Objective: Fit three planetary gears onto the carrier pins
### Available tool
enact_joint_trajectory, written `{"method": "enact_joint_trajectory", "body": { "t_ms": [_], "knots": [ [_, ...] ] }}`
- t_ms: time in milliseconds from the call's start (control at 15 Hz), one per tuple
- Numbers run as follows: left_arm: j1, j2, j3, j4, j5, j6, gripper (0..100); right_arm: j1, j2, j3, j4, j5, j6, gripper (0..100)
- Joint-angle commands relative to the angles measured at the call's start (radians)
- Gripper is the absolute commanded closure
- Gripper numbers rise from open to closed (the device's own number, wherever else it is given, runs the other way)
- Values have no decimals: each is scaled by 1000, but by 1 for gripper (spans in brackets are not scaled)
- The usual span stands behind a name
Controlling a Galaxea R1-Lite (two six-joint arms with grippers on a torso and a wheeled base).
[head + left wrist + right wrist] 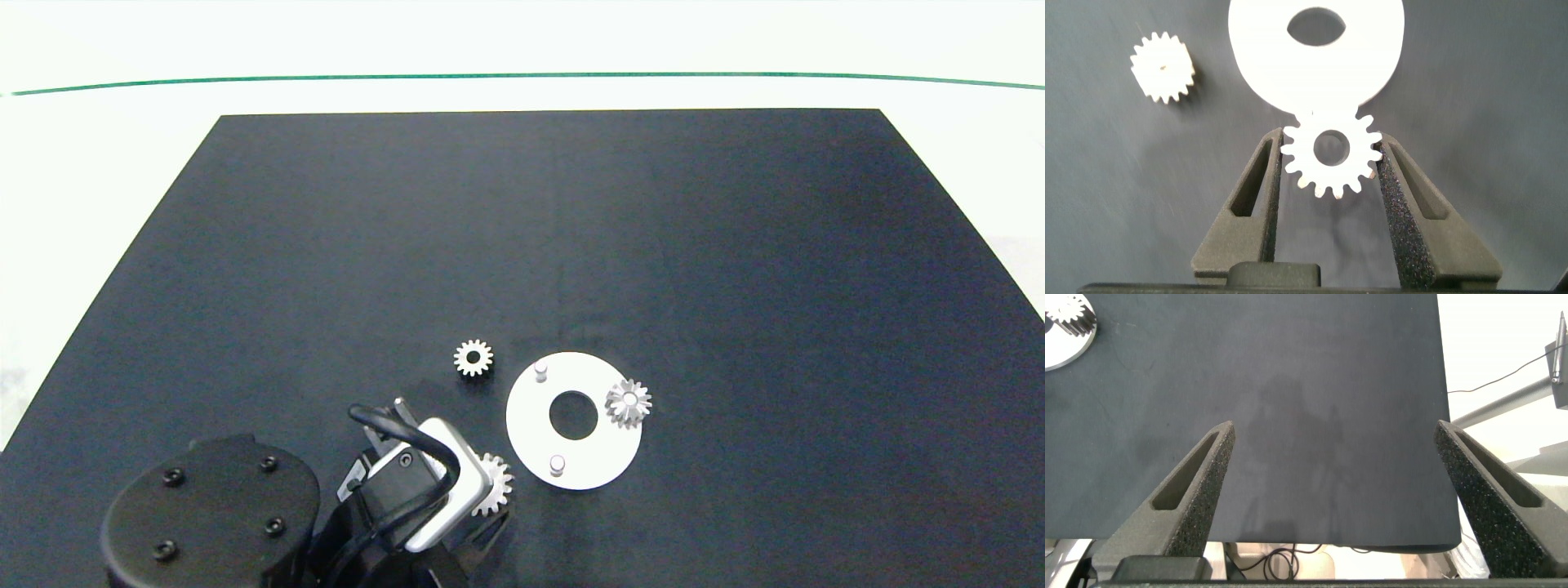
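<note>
The left gripper point(1331, 155) clamps a small silvery toothed gear point(1330, 152) just off the flat white ring-shaped disc's point(531, 416) seven-o'clock rim. A second gear point(629, 403) sits on the three-o'clock pin; a third point(473, 358) lies at ten o'clock (off the disc). The right gripper point(1335, 457) is spread wide.

Likely a robotics lab: a pale counter point(522, 49) crossed by a green line point(522, 76), a dark mat point(571, 245) spread beneath the left pincer point(1331, 151), cables point(1490, 384) trailing beyond its edge.
</note>
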State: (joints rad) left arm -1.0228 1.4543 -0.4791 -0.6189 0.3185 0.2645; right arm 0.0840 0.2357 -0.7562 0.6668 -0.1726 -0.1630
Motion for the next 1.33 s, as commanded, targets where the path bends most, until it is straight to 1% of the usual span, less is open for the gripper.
{"method": "enact_joint_trajectory", "body": {
  "t_ms": [67, 133, 267, 400, 467, 600, 733, 867, 933, 1000, 1333],
  "knots": [
    [-37, 38, -61, -2, 2, 2, 93, 0, 5, 3, 2, -1, -1, 0],
    [-57, 60, -64, -2, 4, 2, 93, 0, 5, 3, 0, -1, -1, 0],
    [-68, 107, -84, -7, 20, 2, 93, 0, 7, 3, 0, -1, -1, 0],
    [-72, 150, -118, -7, 27, 2, 93, 0, 7, 3, 0, -1, -1, 0],
    [-72, 170, -136, -7, 28, 2, 93, 0, 7, 3, 0, -1, -1, 0],
    [-72, 179, -145, -5, 28, 15, 93, 2, 7, 3, 0, -1, -1, 0],
    [-62, 196, -162, -5, 30, 18, 93, 2, 7, 3, 0, -1, -1, 0],
    [-49, 212, -176, -7, 31, 29, 93, 2, 5, 3, 0, -1, -1, 0],
    [-42, 218, -167, -5, 30, 44, 93, 2, 4, 1, 0, -1, -3, 0],
    [-36, 221, -165, -5, 30, 48, 93, 2, 4, 1, 4, -1, -3, 0],
    [-22, 236, -168, -7, 31, 53, 93, 2, 0, 1, 4, -1, -3, 0]
  ]
}}
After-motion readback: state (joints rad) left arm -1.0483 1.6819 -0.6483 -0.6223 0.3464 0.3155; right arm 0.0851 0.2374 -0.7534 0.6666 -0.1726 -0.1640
